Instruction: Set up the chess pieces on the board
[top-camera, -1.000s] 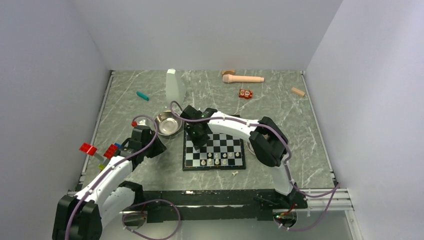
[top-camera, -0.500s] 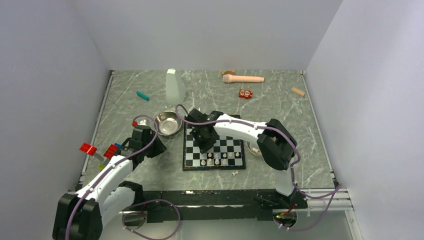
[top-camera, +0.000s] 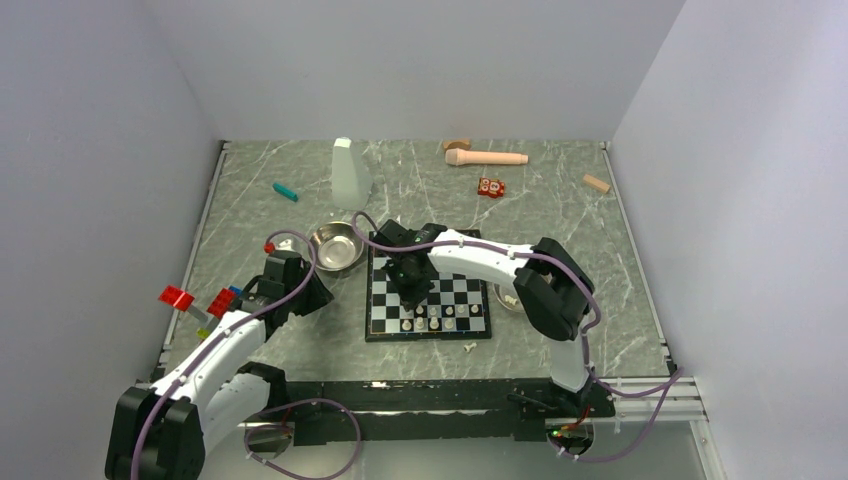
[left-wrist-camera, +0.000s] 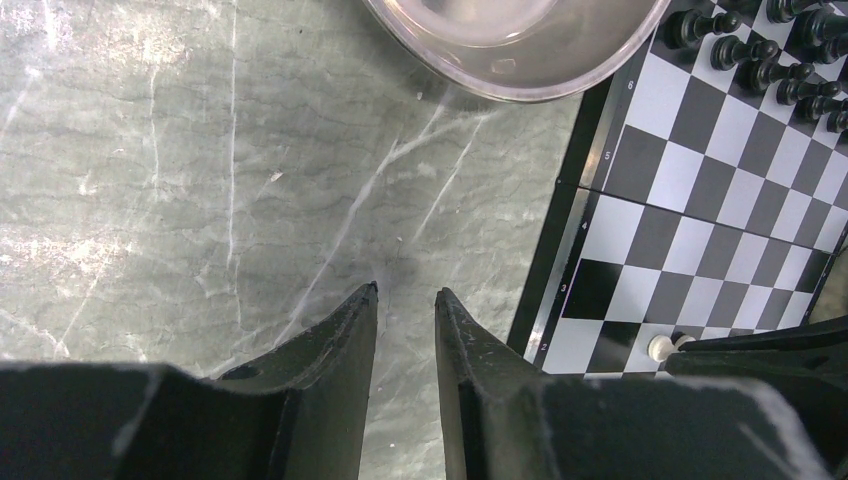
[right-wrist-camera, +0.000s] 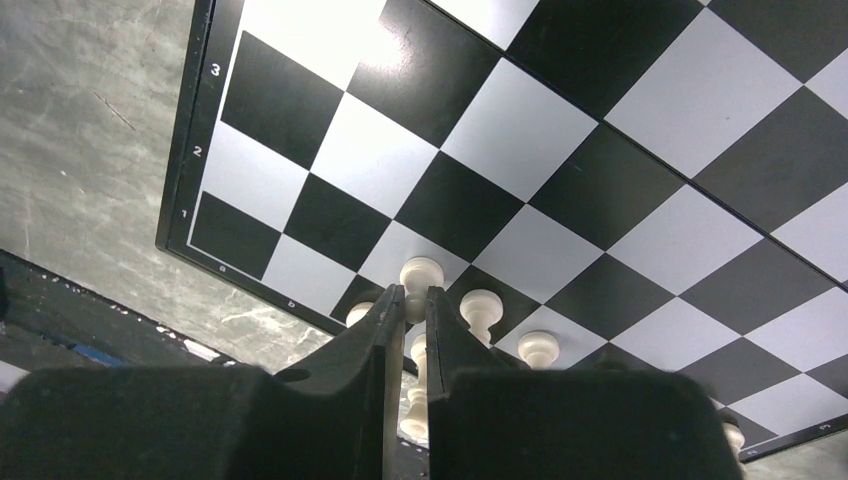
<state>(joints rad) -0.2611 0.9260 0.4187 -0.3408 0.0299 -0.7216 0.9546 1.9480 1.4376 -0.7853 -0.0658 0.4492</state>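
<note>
Nearest, at 5 o'clock just off the chessboard (top-camera: 466, 289): loose white piece (top-camera: 470, 347) lying on the marble table (top-camera: 560, 230). At 9 o'clock of the board: left gripper (left-wrist-camera: 406, 290) above bare marble, fingers a narrow slit apart, gripping nothing. On the board's near rows: standing white chess pieces (top-camera: 436, 322). Just beyond, over the board: right gripper (right-wrist-camera: 413, 292), nearly closed, pinching a cream piece (right-wrist-camera: 417, 385). On the far rows: black chess pieces (left-wrist-camera: 745, 48). At 10 o'clock, just beside the board's corner: steel bowl (top-camera: 336, 246). Farthest, at 11 o'clock: white bottle (top-camera: 350, 172).
</note>
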